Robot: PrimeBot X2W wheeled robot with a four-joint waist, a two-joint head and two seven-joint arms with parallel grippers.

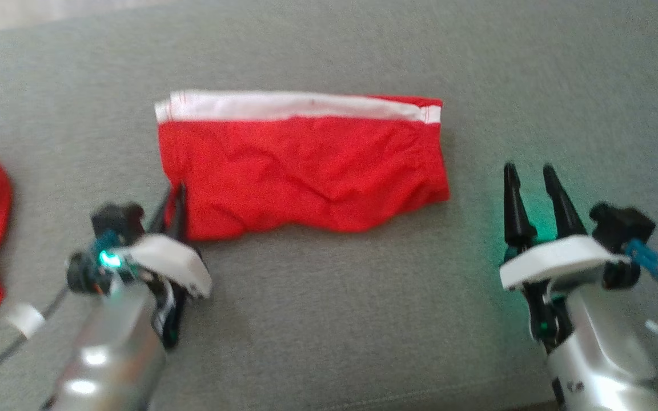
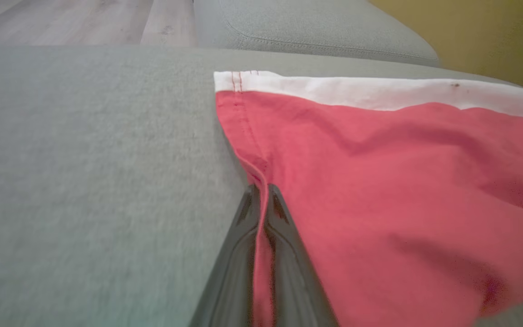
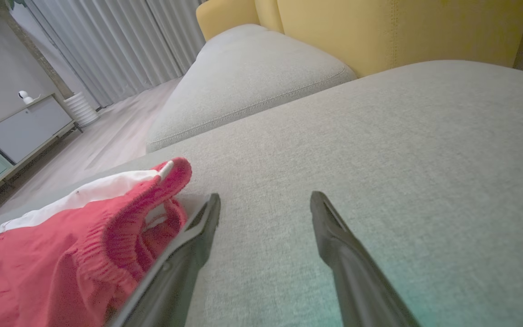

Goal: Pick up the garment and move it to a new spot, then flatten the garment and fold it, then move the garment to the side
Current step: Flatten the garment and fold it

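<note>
Shorts (image 1: 303,171) lie folded mid-sofa (image 1: 363,319), with the white stripe along the far edge. Left gripper (image 1: 176,197) is pinched tight on the left hem seam. Right gripper (image 1: 529,171) has fingers apart just off the right end, holding nothing. Cloth looks light and limp, so it will likely sag and unfold from one corner. Suggest the right gripper takes the elastic waistband end.

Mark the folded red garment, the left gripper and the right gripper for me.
folded red garment (image 1: 306,171), head view, middle of the red panel below the white band.
left gripper (image 2: 261,188), left wrist view, closed fingertips pinching the garment's edge.
right gripper (image 1: 529,171), head view, midway between its open fingertips.
</note>
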